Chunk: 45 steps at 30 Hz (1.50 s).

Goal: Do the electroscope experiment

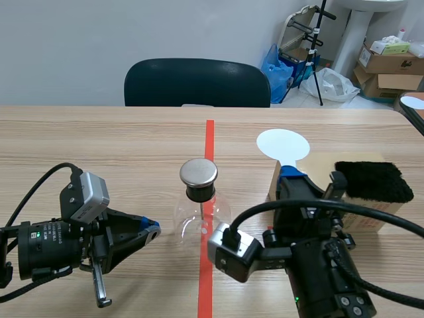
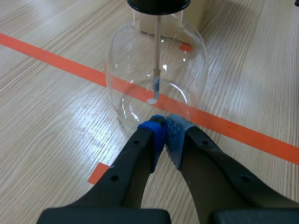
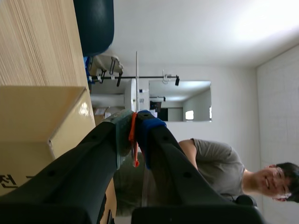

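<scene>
**Desk:** Where do the hands stand?

**Caption:** Your right gripper point(image 1: 291, 173) is clamped on the stem of the white disc paddle point(image 1: 283, 144). The disc is raised beyond the fingers, just beside the cardboard box point(image 1: 273, 182) that carries the black fur pad point(image 1: 368, 180) near the worktop's point(image 1: 99, 146) right edge. Your left gripper point(image 2: 164, 126) is closed on nothing, pads together at the foot of the electroscope point(image 1: 199, 205). The flask stands on the tape line point(image 1: 209, 132), mid-worktop toward the near edge. Whether the pads touch the glass, I cannot tell.

**Desk:** How do you do this step well?

**Caption:** Charging looks next. Stroke the disc across the fur, then carry it slowly to the metal cap point(image 1: 199, 171). Hold only the stem, and let the left gripper steady the glass without shoving.
</scene>
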Available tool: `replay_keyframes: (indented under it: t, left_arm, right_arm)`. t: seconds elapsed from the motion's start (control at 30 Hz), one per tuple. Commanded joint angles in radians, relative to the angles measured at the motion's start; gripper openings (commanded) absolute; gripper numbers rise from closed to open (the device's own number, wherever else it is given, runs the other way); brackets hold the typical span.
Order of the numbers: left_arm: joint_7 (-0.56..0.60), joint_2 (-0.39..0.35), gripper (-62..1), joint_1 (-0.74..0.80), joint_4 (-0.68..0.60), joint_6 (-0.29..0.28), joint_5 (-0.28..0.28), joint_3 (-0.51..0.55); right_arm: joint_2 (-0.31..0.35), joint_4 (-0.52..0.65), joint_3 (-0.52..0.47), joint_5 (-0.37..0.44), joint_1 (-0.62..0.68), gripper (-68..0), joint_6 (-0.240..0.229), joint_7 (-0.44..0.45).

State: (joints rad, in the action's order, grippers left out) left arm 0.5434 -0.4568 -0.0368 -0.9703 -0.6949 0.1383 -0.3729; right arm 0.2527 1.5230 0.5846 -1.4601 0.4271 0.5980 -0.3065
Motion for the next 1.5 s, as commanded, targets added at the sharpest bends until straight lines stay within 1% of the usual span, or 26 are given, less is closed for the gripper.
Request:
replay_keyframes:
  t: [0.0,0.2,0.3,0.53,0.63,0.97,1.47]
  left_arm:
    - [0.017,-0.001,-57.5,-0.013,-0.012,-0.001,-0.014,0.001]
    - [0.017,-0.001,-57.5,-0.013,-0.012,-0.001,-0.014,0.001]
    - [0.017,-0.001,-57.5,-0.013,-0.012,-0.001,-0.014,0.001]
    - [0.017,-0.001,-57.5,-0.013,-0.012,-0.001,-0.014,0.001]
    - [0.017,-0.001,-57.5,-0.013,-0.012,-0.001,-0.014,0.001]
    - [0.017,-0.001,-57.5,-0.013,-0.012,-0.001,-0.014,0.001]
    - [0.017,-0.001,-57.5,-0.013,-0.012,-0.001,-0.014,0.001]
  right_arm:
    - [0.007,0.012,-0.002,-0.001,-0.008,-66.5,0.011,0.029]
    - [0.007,0.012,-0.002,-0.001,-0.009,-66.5,0.011,0.179]
    - [0.007,0.012,-0.002,-0.001,-0.009,-66.5,0.011,0.241]
    - [0.007,0.012,-0.002,-0.001,-0.009,-66.5,0.011,0.359]
    - [0.007,0.012,-0.002,-0.001,-0.009,-66.5,0.011,0.396]
    - [0.007,0.012,-0.002,-0.001,-0.009,-66.5,0.011,0.448]
    - [0.007,0.012,-0.002,-0.001,-0.009,-66.5,0.01,0.452]
